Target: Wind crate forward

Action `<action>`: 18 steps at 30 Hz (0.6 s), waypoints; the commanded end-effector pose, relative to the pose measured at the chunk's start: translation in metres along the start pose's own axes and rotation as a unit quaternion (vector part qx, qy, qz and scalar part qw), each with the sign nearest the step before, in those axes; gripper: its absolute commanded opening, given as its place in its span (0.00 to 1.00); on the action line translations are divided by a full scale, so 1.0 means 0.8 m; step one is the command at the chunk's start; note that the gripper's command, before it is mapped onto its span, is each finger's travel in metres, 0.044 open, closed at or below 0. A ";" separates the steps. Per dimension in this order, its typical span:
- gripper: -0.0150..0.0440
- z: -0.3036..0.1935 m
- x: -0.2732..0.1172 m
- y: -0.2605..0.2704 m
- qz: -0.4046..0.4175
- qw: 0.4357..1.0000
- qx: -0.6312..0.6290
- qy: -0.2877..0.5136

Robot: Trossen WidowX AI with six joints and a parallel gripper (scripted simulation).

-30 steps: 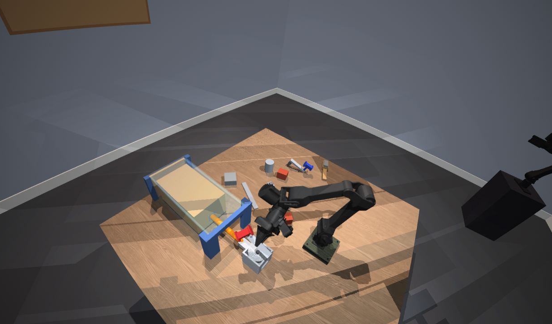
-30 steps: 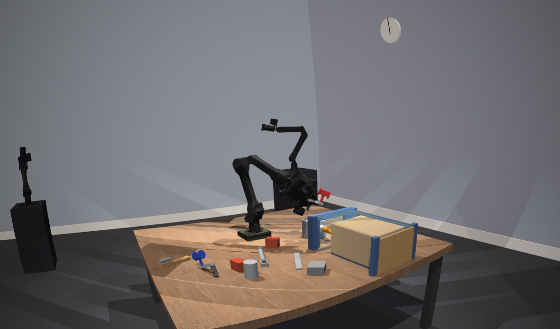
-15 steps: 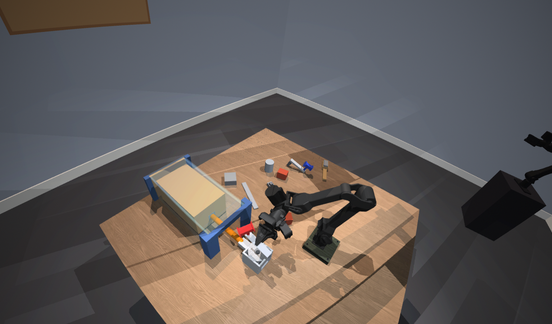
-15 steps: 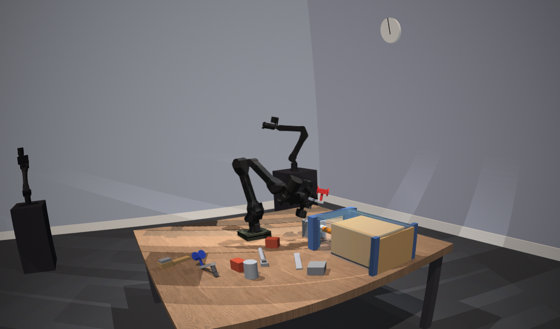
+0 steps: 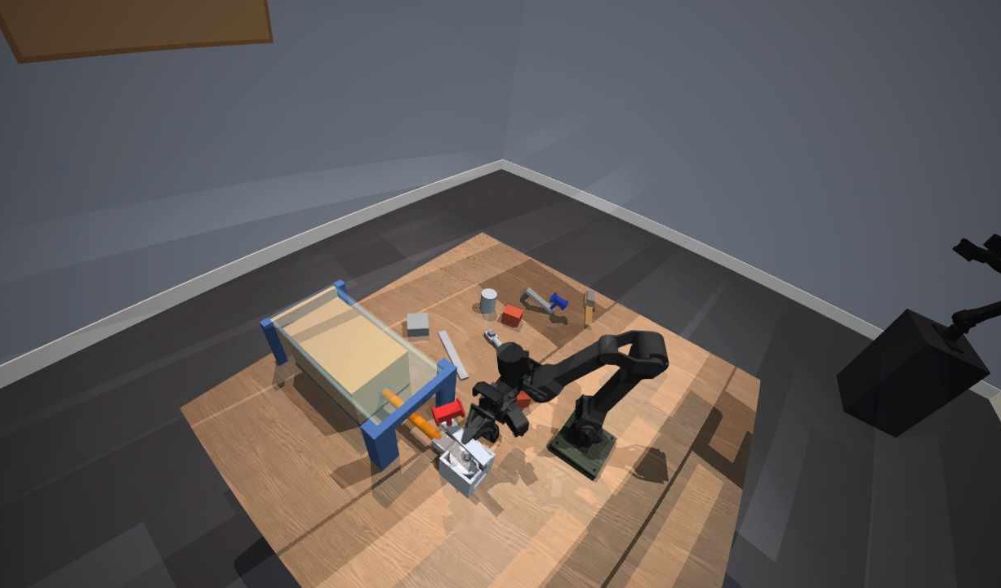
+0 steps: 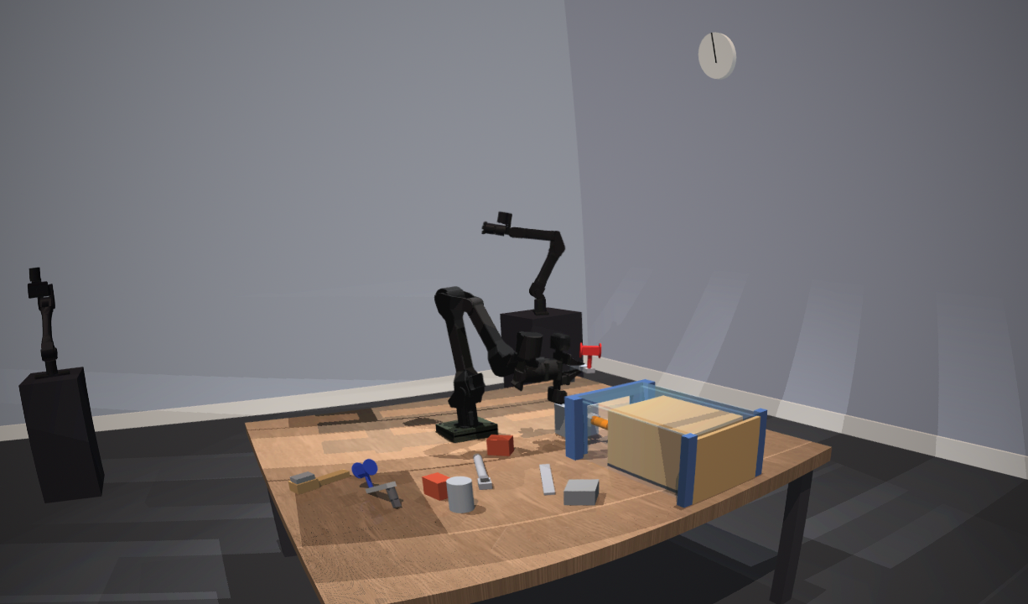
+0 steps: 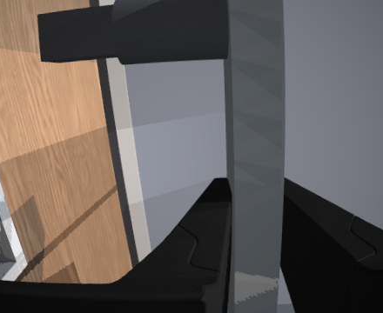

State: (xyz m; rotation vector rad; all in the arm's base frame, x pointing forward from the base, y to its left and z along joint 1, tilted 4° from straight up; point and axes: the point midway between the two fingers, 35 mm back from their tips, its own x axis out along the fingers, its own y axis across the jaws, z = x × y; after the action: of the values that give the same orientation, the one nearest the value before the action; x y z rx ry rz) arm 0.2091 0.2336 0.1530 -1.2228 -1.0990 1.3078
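My gripper (image 5: 467, 437) (image 6: 575, 368) (image 7: 246, 190) is shut on the grey bar of the red-knobbed winch handle (image 5: 447, 412) (image 6: 590, 351) (image 7: 257, 109). The handle is held above the bench near the winch (image 5: 456, 478) (image 6: 560, 422). In the wrist view the dark square key (image 7: 76, 36) points left, toward the bench side, and is out of the winch hole. The tan crate (image 5: 350, 336) (image 6: 671, 414) sits flat in the clear-panelled cubby. A gap shows between its front and the blue steel frame (image 5: 415, 391) (image 6: 574, 428). An orange strap (image 5: 420, 421) (image 6: 599, 423) runs from crate to winch.
On the bench are a blue-knobbed crank (image 5: 558, 300) (image 6: 365, 471), a wooden-handled tool (image 5: 589, 313), two red blocks (image 5: 512, 315) (image 6: 500, 445), a grey cylinder (image 5: 487, 300) (image 6: 460, 495), a grey block (image 5: 416, 323) (image 6: 580, 492), a flat bar (image 5: 453, 356) and a silver tool (image 6: 481, 471).
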 end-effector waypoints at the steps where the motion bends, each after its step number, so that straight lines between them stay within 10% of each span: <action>1: 0.25 0.005 -0.002 -0.004 -0.029 1.000 -0.002 -0.007; 18: 0.25 -0.048 -0.024 0.013 -0.020 1.000 -0.002 -0.004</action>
State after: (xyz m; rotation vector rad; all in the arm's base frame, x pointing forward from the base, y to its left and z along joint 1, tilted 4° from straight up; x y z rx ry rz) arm 0.2322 0.2206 0.1436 -1.1851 -1.1161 1.2907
